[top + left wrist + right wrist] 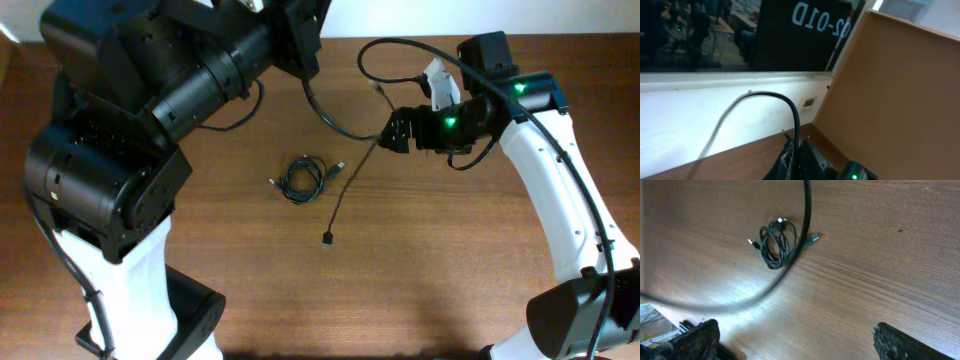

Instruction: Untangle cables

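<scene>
A small coiled bundle of thin black cables [303, 178] lies mid-table, with a silver-tipped plug beside it; it also shows in the right wrist view [775, 242]. My left gripper [304, 62] is raised at the back and shut on a black cable [340, 130], which curves down toward my right gripper. In the left wrist view the jaws [796, 146] pinch this cable [790, 102]. A thin straight strand [352, 188] runs from near the right gripper to a plug hanging above the table. My right gripper [393, 130] is open and empty [792, 330], and the cable [802, 225] passes blurred in front.
The wooden table [450, 260] spreads to the front and right. The bulky left arm [130, 110] fills the left side. The right arm [560, 190] and its thicker black cable loop [385, 45] are at the back right. A wooden side wall [900, 90] stands behind.
</scene>
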Tool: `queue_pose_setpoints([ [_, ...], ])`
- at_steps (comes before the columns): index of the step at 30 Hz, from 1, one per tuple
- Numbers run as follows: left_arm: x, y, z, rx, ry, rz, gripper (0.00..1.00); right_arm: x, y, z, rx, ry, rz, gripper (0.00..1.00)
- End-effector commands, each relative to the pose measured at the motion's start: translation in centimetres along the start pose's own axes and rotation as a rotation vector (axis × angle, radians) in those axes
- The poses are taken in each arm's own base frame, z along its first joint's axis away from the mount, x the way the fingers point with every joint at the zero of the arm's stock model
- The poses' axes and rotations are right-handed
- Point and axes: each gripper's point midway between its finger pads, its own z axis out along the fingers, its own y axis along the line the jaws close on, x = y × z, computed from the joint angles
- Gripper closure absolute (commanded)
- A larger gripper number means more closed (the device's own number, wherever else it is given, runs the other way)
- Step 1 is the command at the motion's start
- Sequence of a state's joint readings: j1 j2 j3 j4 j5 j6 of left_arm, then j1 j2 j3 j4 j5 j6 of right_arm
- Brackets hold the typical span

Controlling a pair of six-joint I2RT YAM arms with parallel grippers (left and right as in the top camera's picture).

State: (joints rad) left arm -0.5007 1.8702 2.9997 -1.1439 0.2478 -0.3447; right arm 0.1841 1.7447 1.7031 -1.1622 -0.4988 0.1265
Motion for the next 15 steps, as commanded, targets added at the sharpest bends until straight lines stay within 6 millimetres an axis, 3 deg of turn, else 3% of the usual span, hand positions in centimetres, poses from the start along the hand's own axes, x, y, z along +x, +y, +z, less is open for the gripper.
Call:
queue_pose_setpoints([
  [1, 0.4, 1.3, 1.0, -0.043, 0.006, -0.014, 1.0, 0.2, 0.3, 0.4, -0.014, 0.013, -0.014, 0.02],
  [3, 1.0, 1.9, 1.5, -0.069, 0.025, -0.015, 1.0, 0.3, 0.3, 0.4, -0.013, 0.017, -0.012, 0.01],
  [10, 3.4, 11.0, 0.4, -0.561, 0.066, 0.002, 0.99, 0.4, 0.2, 0.4, -0.013, 0.022, -0.009, 0.02],
  [15, 5.4, 15.4, -0.1, -0.711, 0.149, 0.0, 0.99, 0.5, 0.1, 0.5, -0.013, 0.031, -0.004, 0.01],
])
